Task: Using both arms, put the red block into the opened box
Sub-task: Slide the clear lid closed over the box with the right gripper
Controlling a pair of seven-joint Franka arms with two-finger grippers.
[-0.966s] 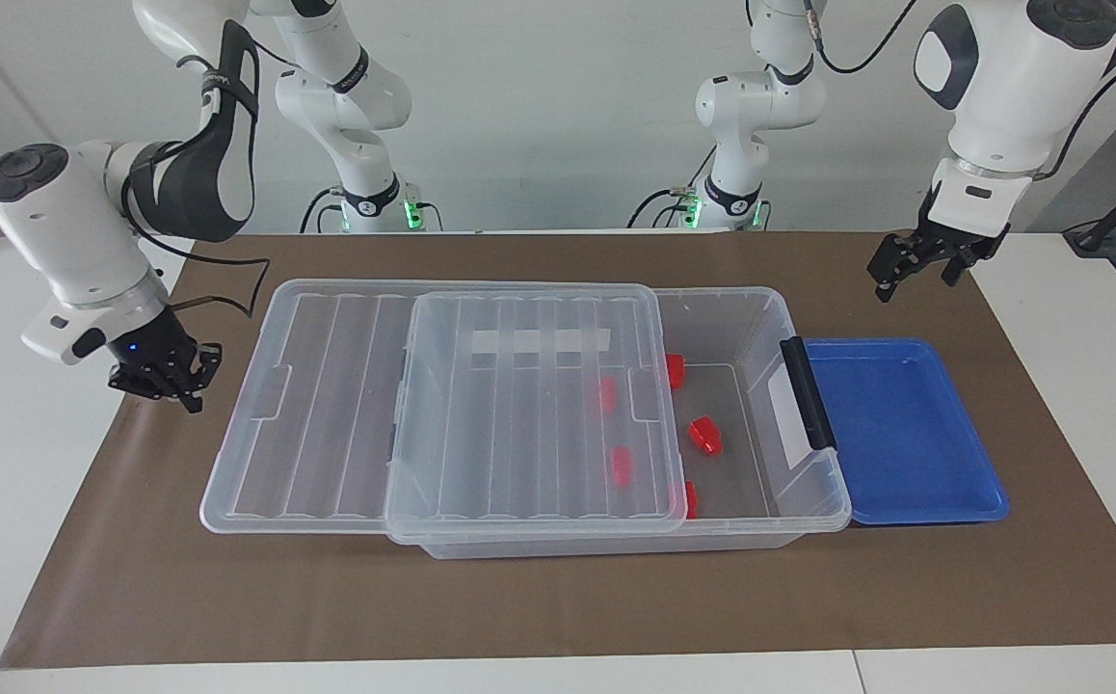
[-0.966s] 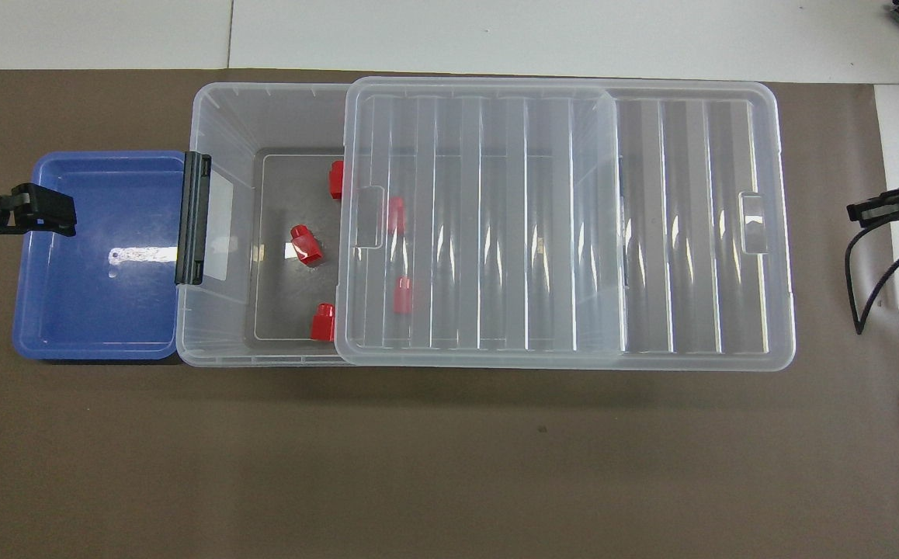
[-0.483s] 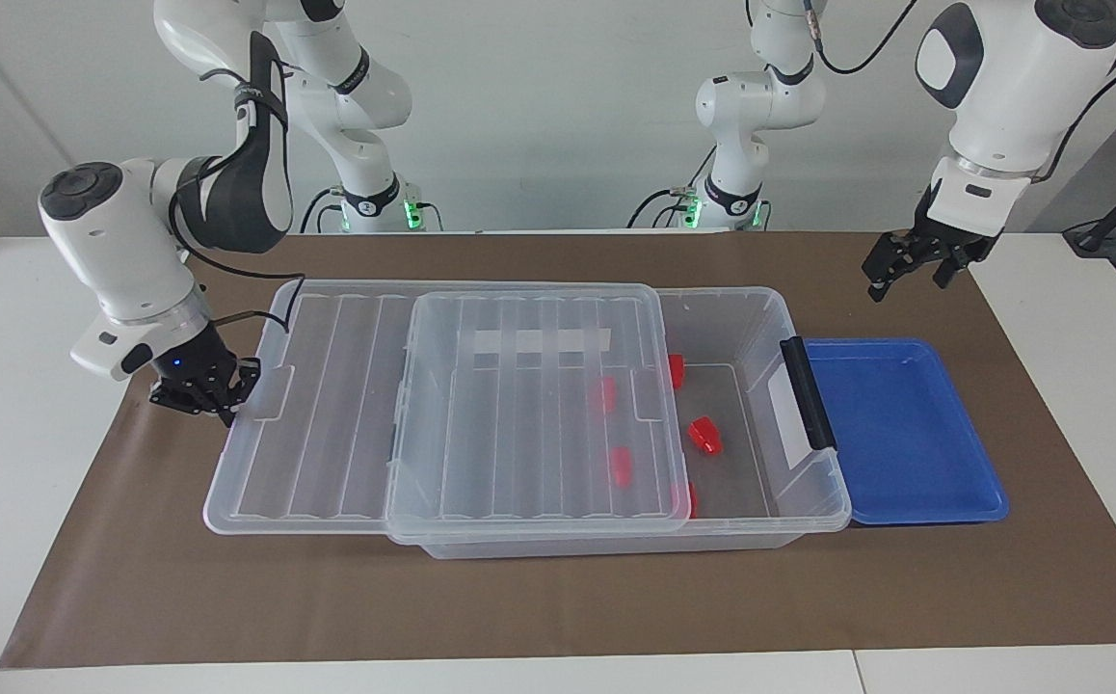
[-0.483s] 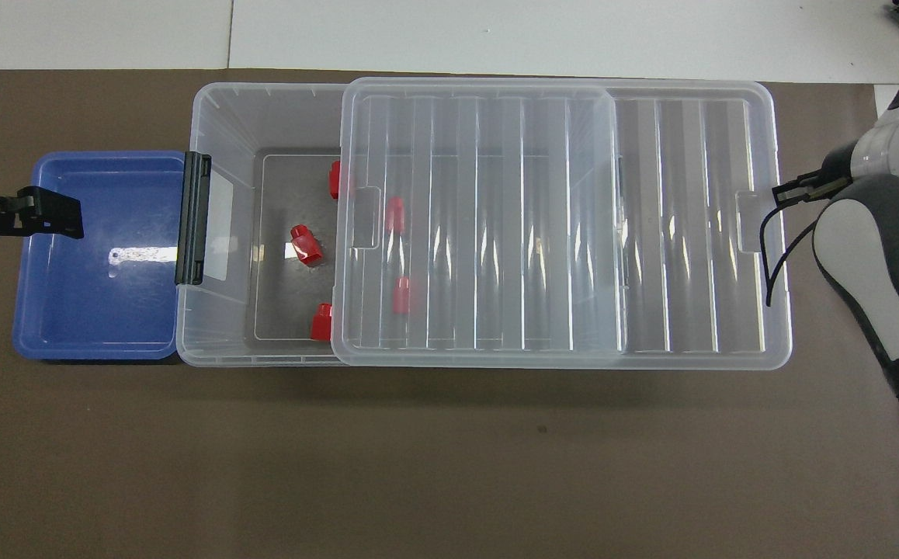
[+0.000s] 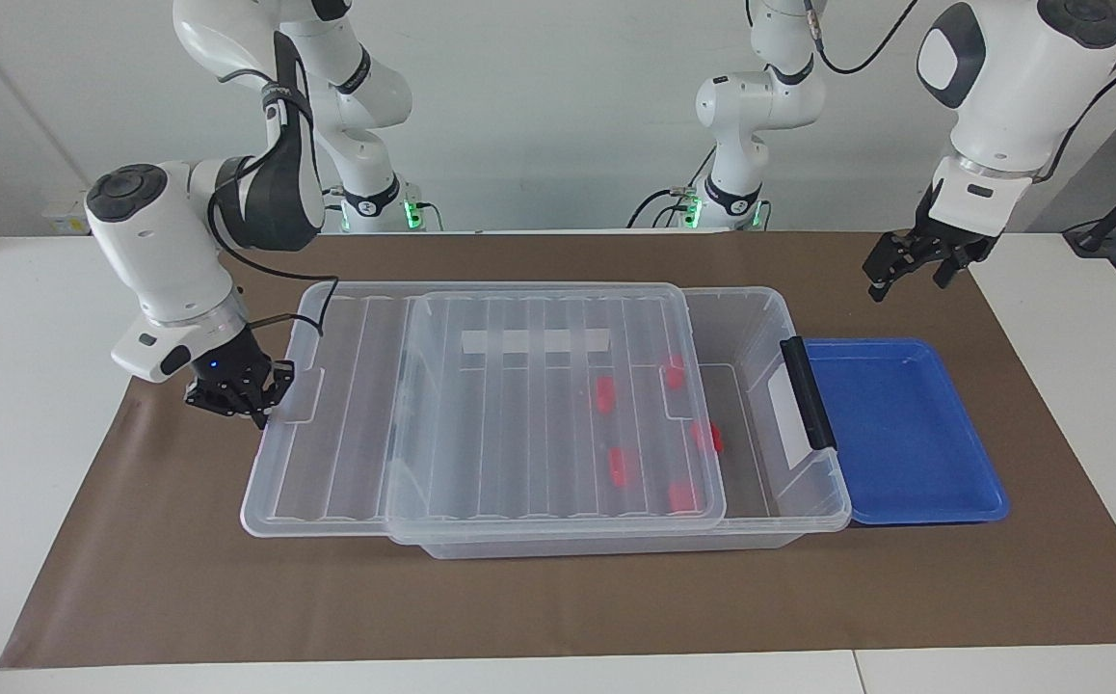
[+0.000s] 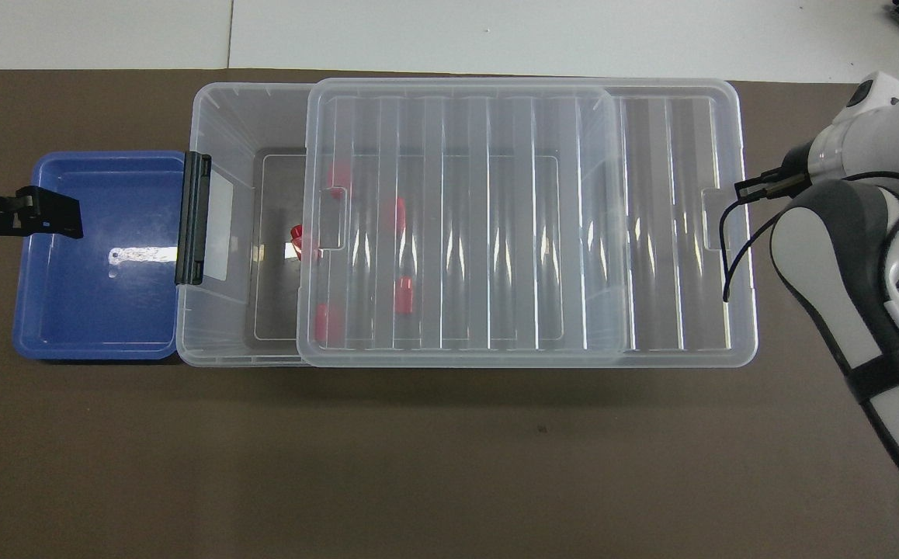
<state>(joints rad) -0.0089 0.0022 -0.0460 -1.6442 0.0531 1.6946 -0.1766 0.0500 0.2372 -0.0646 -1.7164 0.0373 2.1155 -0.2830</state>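
— Red blocks (image 5: pixel 605 394), where are they?

— All five lie on the floor of the clear storage box (image 5: pixel 772 301). The one nearest the robots (image 5: pixel 675 371) sits close to the box wall. The next lies toward the middle. One (image 5: pixel 709 437) shows at the lid's edge, partly uncovered. The last two (image 5: pixel 683 496) are farther out, seen through the plastic.

— And the ribbed lid (image 5: pixel 539 424)?

— It lies flat on the box but is shifted toward the right arm's end, overhanging the box there. A strip stays open by the black handle (image 5: pixel 807 390).

— The grippers?

— The right gripper (image 5: pixel 235 397) is low at the lid's overhanging end, by the tab. Its fingertips are pressed together with nothing between them. I cannot tell whether it actually touches the lid.

— The left one?

— The left gripper (image 5: pixel 910 275) hangs in the air over the outer rim of the blue tray (image 5: pixel 905 482). Its jaws are spread wide and empty. That arm waits.

— Where is the tray?

— It sits just beside the box's handle end, toward the left arm's end of the table. Both rest on the brown mat (image 5: pixel 519 598).
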